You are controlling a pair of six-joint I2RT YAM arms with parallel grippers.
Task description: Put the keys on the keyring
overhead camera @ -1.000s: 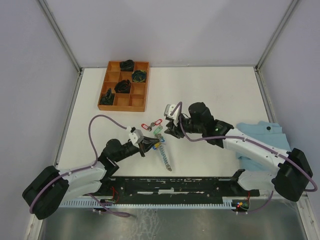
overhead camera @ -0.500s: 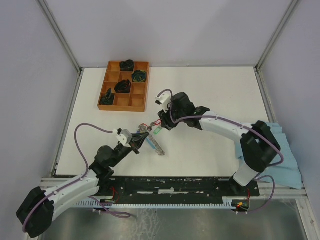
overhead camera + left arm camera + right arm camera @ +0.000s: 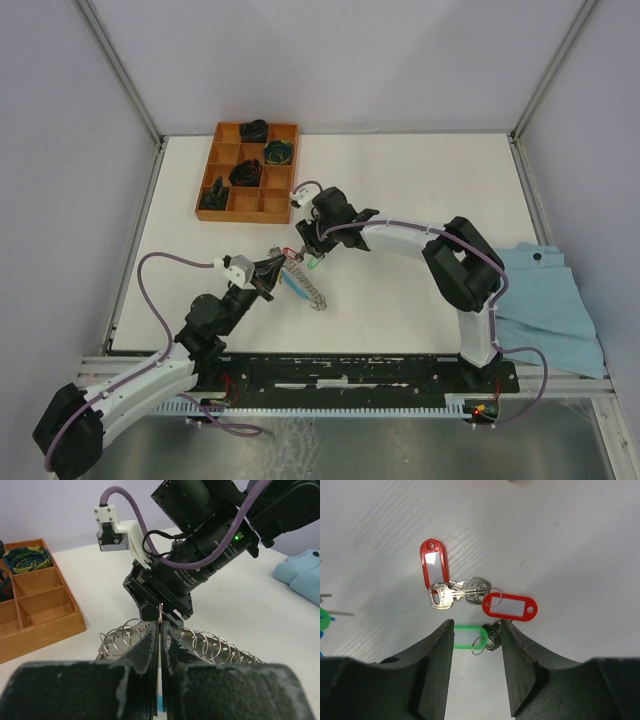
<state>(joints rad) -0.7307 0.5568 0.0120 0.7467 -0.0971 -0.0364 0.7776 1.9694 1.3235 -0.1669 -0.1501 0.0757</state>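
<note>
The keys lie together on the white table: two silver keys (image 3: 457, 592) with red tags (image 3: 434, 570) and a third key on a green tag (image 3: 469, 636). My right gripper (image 3: 476, 626) hovers open straight over them, and the green tag and its key lie between its fingertips. In the top view the right gripper (image 3: 310, 250) is just right of the left gripper (image 3: 274, 268). The left gripper (image 3: 160, 626) is shut on a wire of the keyring (image 3: 210, 645), a silver coil (image 3: 308, 290) that trails to the near right with a light-blue sleeve.
A wooden compartment tray (image 3: 243, 214) holding dark coiled items stands at the far left, its corner close in the left wrist view (image 3: 45, 630). A light-blue cloth (image 3: 545, 300) lies at the right edge. Purple cables loop from both wrists.
The right arm has swung left and stretched out over the keys, and its jaws have opened wider. The left gripper has shifted a little left and away, still holding the keyring.
</note>
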